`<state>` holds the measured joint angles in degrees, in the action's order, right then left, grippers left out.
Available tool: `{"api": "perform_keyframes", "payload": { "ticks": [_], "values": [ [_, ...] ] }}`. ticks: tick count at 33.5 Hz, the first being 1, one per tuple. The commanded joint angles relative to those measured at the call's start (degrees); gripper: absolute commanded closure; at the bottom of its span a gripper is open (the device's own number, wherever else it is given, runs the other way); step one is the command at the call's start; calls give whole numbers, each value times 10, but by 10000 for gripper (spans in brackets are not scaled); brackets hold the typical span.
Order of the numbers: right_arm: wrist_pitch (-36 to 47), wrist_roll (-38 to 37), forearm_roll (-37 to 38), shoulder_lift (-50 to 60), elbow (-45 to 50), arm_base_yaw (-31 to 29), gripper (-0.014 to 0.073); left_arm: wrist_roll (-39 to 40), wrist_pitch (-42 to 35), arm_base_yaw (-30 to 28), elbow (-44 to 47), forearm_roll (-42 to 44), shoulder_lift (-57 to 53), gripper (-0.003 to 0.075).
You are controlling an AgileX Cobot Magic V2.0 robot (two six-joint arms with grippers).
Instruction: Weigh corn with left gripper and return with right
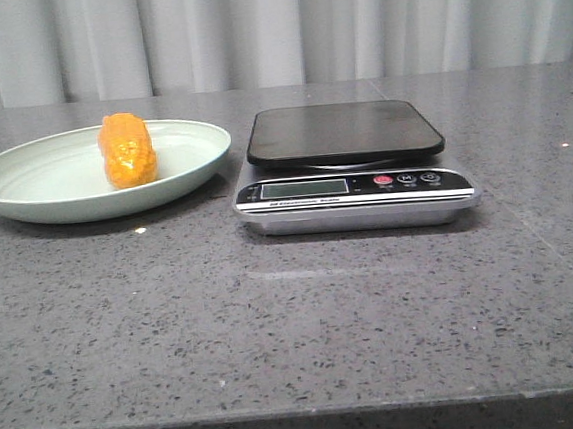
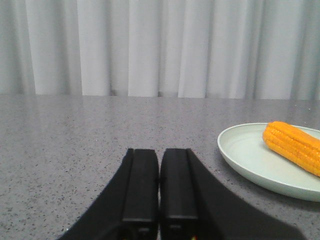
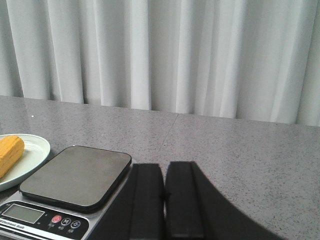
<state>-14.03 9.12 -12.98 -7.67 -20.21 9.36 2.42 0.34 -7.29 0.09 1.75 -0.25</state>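
Grey table (image 1: 306, 323) carries plate (image 1: 34, 201) and scale (image 1: 356, 200).

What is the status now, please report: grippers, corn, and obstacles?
Left gripper and right gripper both shut, empty. Corn lying on the plate. Scale platform bare. Nothing in the way.

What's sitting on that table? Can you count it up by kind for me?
Corn cob: 1
Plate: 1, pale green, holding the corn
Kitchen scale: 1, platform bare
Total: 3 things
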Motion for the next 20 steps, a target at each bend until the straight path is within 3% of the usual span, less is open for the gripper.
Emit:
{"api": "perform_keyframes", "payload": {
  "ticks": [1, 10, 20],
  "values": [
    [39, 4, 2, -5, -14, -4, 424, 8, -32, 6, 5, -2, -12, 586],
    [39, 4, 2, -5, -14, -4, 424, 8, -32, 63, 5, -2, -12, 586],
    [39, 4, 2, -5, -14, -4, 424, 8, -32, 64, 5, -2, -12, 586]
  ]
}}
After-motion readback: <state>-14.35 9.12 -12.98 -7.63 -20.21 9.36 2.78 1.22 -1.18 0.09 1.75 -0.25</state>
